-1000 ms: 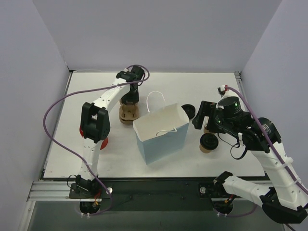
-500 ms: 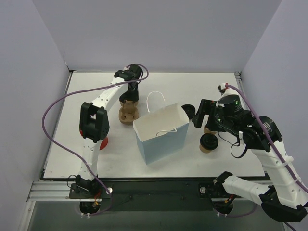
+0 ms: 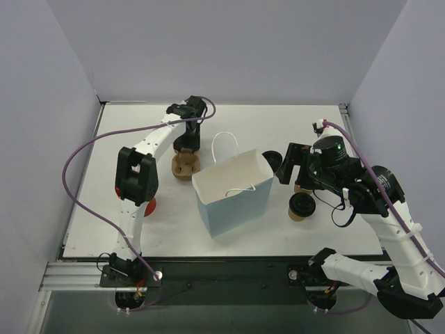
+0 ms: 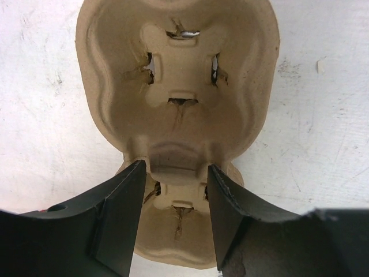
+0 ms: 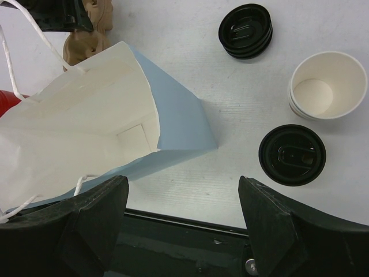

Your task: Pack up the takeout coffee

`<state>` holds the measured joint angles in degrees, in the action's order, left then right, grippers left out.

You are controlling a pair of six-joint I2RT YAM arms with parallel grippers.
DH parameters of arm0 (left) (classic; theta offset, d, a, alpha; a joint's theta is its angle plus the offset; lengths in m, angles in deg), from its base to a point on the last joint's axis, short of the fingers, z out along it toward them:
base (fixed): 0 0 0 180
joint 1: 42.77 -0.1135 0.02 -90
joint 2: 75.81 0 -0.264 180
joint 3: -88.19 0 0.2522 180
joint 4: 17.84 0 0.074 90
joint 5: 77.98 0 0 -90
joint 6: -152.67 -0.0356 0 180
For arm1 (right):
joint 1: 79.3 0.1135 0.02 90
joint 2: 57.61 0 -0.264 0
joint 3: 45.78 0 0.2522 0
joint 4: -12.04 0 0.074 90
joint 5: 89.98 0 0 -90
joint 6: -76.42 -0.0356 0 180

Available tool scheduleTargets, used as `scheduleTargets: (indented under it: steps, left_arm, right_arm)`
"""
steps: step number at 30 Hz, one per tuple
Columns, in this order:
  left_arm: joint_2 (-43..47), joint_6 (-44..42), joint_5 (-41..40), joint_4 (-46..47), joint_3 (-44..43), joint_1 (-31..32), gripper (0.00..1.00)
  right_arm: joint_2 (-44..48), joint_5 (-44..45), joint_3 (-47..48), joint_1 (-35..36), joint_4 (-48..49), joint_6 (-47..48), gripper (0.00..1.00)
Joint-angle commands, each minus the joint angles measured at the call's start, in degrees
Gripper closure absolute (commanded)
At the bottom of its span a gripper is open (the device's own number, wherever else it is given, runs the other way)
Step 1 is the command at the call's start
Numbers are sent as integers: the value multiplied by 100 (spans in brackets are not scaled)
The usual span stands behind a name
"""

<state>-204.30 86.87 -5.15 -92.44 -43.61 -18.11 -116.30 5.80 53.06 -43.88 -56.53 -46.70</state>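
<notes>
Status: packing not begun, as far as can be seen.

- Lidded kraft cup (image 5: pixel 292 154) stands upright on the table (image 3: pixel 313 132), just right of the blue paper bag (image 5: pixel 173 124), apart from it. Not held.
- Red cup (image 3: pixel 151 207) is on the left side of the table, mostly hidden behind the left arm, well apart from the bag.
- Bag stands open. The part of its white interior that shows holds nothing.
- Pulp cup tray (image 4: pixel 179 86) lies flat beyond the bag, both wells vacant.
- An open paper cup (image 5: pixel 327 85) with no lid and a stack of black lids (image 5: pixel 245 30) sit right of the bag.

Left gripper (image 4: pixel 174 170): jaws stand either side of the tray's narrow middle, right against it. Cannot tell whether they pinch it.

Right gripper (image 5: pixel 181 184): jaws spread wide, holding nothing, hanging above the gap between bag and lidded cup.

Remaining, my judgement: seat both cups, presumably in the tray, and get them into the bag.
</notes>
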Motion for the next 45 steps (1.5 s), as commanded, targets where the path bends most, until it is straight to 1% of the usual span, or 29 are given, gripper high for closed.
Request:
scheduleTargets:
  steps: [1,7,10,12,14,17,18,21,23,26,28,36,37,38,39,40,42,44,45]
  left_arm:
    - [25,-144,-102,221,88,-23,43]
    - [34,-171,-67,327,211,-41,43]
    - [69,-179,12,388,273,-85,46]
    - [78,-188,38,406,281,-111,51]
    - [104,-214,47,406,273,-120,58]
    - [166,-250,99,284,133,-120,62]
    - [175,-250,108,213,-51,-120,67]
    - [376,-232,222,159,-106,-137,71]
    - [438,-206,415,265,52,-164,72]
    - [438,-92,723,239,27,-260,73]
    - [544,-100,846,388,123,-287,73]
    - [561,-215,627,108,-290,-278,73]
    - [588,-215,566,133,-273,-269,72]
    - [614,-232,557,238,-185,-269,69]
    - [614,-276,600,378,33,-278,69]
    - [553,-276,609,328,18,-287,68]
    - [360,-241,522,13,-297,-287,68]
    - [394,-267,504,45,-273,-278,68]
    - [490,-293,521,202,-194,-287,68]
  right_arm:
    - [-45,99,149,44,-188,25,22]
    - [-116,107,202,44,-197,34,21]
    - [-133,99,211,62,-188,34,21]
    - [-142,99,202,53,-197,25,21]
    - [-151,99,202,53,-188,25,21]
    - [-151,107,193,53,-188,17,21]
    - [-160,107,193,62,-197,17,21]
    - [-177,99,202,62,-197,34,21]
    - [-203,90,220,62,-197,43,21]
    - [-230,90,237,62,-206,69,21]
    - [-239,99,246,62,-206,78,21]
    - [-247,116,229,62,-215,96,21]
    - [-239,108,229,62,-215,96,22]
    - [-256,116,229,62,-215,96,21]
    - [-256,108,229,62,-223,104,22]
    - [-282,90,237,62,-232,104,21]
    - [-300,81,263,62,-232,122,22]
    - [-318,90,308,62,-259,122,21]
    - [-327,90,316,62,-250,122,21]
